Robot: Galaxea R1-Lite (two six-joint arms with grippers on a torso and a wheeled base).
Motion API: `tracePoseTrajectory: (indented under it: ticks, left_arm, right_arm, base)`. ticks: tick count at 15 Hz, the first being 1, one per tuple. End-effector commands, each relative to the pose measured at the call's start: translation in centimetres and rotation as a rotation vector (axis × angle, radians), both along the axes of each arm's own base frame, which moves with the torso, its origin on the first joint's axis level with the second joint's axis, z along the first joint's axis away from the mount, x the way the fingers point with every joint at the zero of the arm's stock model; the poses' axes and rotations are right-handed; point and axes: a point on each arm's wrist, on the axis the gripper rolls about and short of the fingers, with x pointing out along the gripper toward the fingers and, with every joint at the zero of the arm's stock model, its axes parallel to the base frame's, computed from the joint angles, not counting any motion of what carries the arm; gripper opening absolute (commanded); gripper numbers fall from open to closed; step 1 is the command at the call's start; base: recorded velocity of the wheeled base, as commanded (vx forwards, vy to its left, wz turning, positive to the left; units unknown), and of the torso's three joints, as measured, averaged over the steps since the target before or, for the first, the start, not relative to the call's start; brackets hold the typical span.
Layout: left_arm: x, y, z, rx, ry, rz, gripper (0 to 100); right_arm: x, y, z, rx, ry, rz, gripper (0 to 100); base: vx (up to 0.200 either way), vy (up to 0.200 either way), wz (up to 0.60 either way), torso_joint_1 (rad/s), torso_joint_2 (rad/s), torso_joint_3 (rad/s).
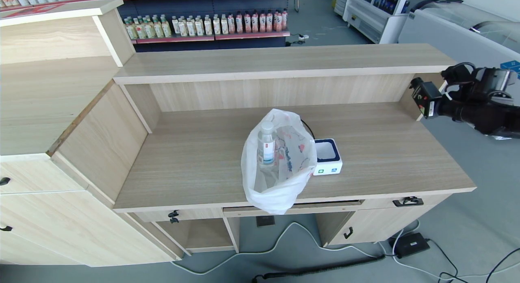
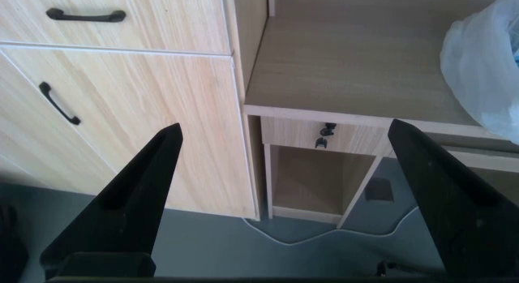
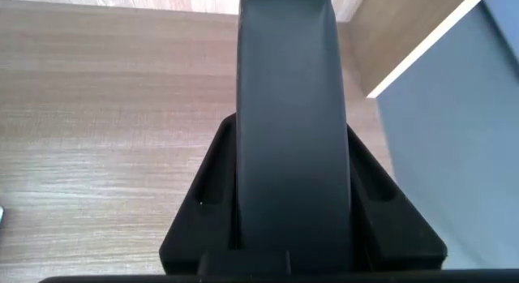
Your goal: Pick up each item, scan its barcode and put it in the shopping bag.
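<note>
- While the bag [image 1: 280, 169] sits at the middle of the counter's [image 1: 195, 153] front edge, with its bottom hanging a little over that edge, bare wood stretches wide on both sides of it, to the left side wall and to the right edge.
- The bottle [image 1: 266, 143] stands upright inside the bag, cap up, against the bag's far side.
- The scanner [image 1: 328, 157] lies just beside the bag on its right, set back from the front edge. Whether the two touch cannot be told.
- Behind the bag, open counter runs to the back wall [image 1: 280, 90] under the raised ledge.
- The right gripper [image 1: 423, 98] hangs above the counter's far right corner, well apart from bag and scanner. Its arm comes in about level from beyond the right edge.
- The right wrist view adds the fingers [image 3: 284, 88]: closed on one dark slab held between them. Bare wood lies below, and the right edge with floor is just beside.
- The left wrist view gives the left gripper [image 2: 285, 127], its two fingers spread wide and empty. It is held off the counter, out in front of the front left corner.
- That view also takes in the cabinet [image 2: 122, 96] doors, the drawer [image 2: 324, 137] under the front edge and the open niche below it.
</note>
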Motion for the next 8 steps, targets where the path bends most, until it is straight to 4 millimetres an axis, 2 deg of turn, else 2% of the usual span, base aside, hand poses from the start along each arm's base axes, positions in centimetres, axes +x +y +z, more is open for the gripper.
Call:
tracePoseTrajectory:
  ticks: [1, 2, 5, 6, 7, 8]
  left_arm:
    - [0.0, 0.0, 0.0, 0.0, -0.001, 0.0, 100]
    - [0.0, 0.0, 0.0, 0.0, -0.001, 0.0, 100]
    - [0.0, 0.0, 0.0, 0.0, -0.001, 0.0, 100]
    - [0.0, 0.0, 0.0, 0.0, -0.001, 0.0, 100]
    - [0.0, 0.0, 0.0, 0.0, -0.001, 0.0, 100]
    - [0.0, 0.0, 0.0, 0.0, -0.001, -0.001, 100]
  right_arm:
    - [-10.5, 2.3, 5.9, -0.259, -0.147, -0.007, 0]
    - [-14.4, 3.6, 4.8, -0.38, -0.184, 0.017, 0]
    - [-22.5, 6.6, 0.1, -0.674, -0.246, 0.185, 0]
    - [-23.2, 7.0, 0.4, -0.747, -0.275, 0.218, 0]
    - [-24.1, 8.4, 1.5, -0.928, -0.346, 0.292, 0]
    - [-24.7, 10.1, 2.2, -1.039, -0.406, 0.333, 0]
  base:
    - [0.0, 0.0, 0.0, 0.0, 0.0, 0.0]
    - [0.0, 0.0, 0.0, 0.0, 0.0, 0.0]
    - [0.0, 0.0, 0.0, 0.0, 0.0, 0.0]
    - [0.0, 0.0, 0.0, 0.0, 0.0, 0.0]
    - [0.0, 0.0, 0.0, 0.0, 0.0, 0.0]
    - [0.0, 0.0, 0.0, 0.0, 0.0, 0.0]
